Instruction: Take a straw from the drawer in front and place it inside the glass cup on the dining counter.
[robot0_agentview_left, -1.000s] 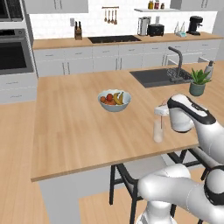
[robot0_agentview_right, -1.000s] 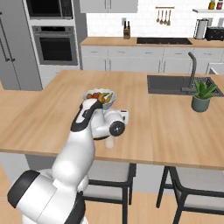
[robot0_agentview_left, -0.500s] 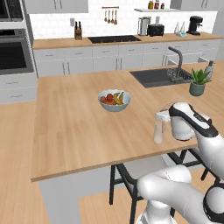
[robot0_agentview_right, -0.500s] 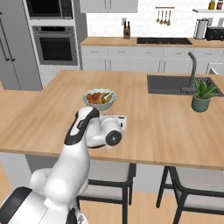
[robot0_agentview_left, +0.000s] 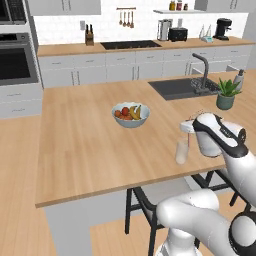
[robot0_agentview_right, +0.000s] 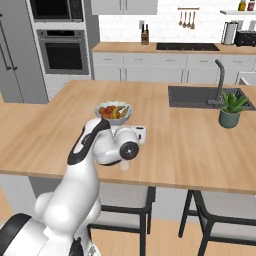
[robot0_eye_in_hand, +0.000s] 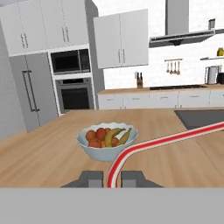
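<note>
The end effector (robot0_eye_in_hand: 110, 179) is closed tight on the straw (robot0_eye_in_hand: 162, 141), pinching it just below its bend between the two dark fingertips (robot0_eye_in_hand: 90, 179). In the hand view the red-and-white striped straw rises from between the tips, bends, and runs away to the right, passing just beside the fruit bowl (robot0_eye_in_hand: 107, 141).

In the left base view the end effector (robot0_agentview_left: 187, 127) sits at the end of the white arm, just above the glass cup (robot0_agentview_left: 182, 150), on the side of the fruit bowl (robot0_agentview_left: 130, 114) nearer the robot and to the bowl's right. The glass cup stands upright on the dining surface (robot0_agentview_left: 85, 145), near that surface's front edge and well apart from the fruit bowl. The straw itself shows in this view as a thin red line hanging down toward the cup, but whether any part of it reaches into the cup cannot be told.

In the right base view the arm's wrist hides most of the cup; a pale part of the glass cup (robot0_agentview_right: 125, 165) shows just below the wrist, nearer the robot than the fruit bowl (robot0_agentview_right: 114, 111).

Farther from the fruit bowl, to its right, a sink (robot0_agentview_left: 180, 88) with a tap is set into the dining surface, and a potted plant (robot0_agentview_left: 227, 93) stands beside the sink.
</note>
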